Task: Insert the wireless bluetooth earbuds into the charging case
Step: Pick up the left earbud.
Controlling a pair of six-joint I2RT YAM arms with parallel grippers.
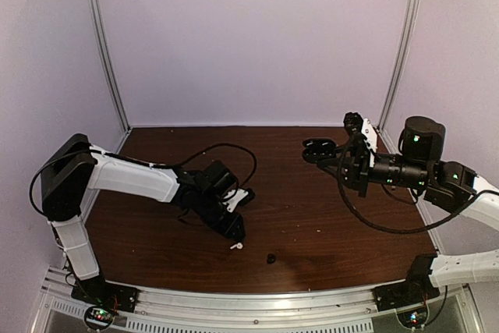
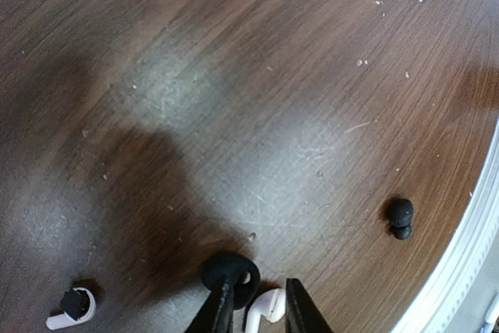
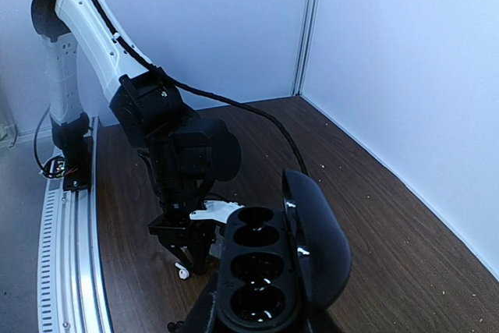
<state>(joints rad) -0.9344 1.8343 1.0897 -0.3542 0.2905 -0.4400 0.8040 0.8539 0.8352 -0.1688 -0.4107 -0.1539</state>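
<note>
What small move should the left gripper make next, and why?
Probably close the left gripper, so its fingers grip the white earbud. At present the white earbud lies between them, and the right gripper holds the charging case open.

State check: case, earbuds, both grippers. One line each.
case: open, lid up, wells look empty, held above the table
right gripper: shut on the case
left gripper: open, fingers either side of a white earbud
white earbud: on the table between those fingers
second white earbud: loose on the table
black earbud: loose on the table, outside the case
second black earbud: on the table at the left fingertip
</note>
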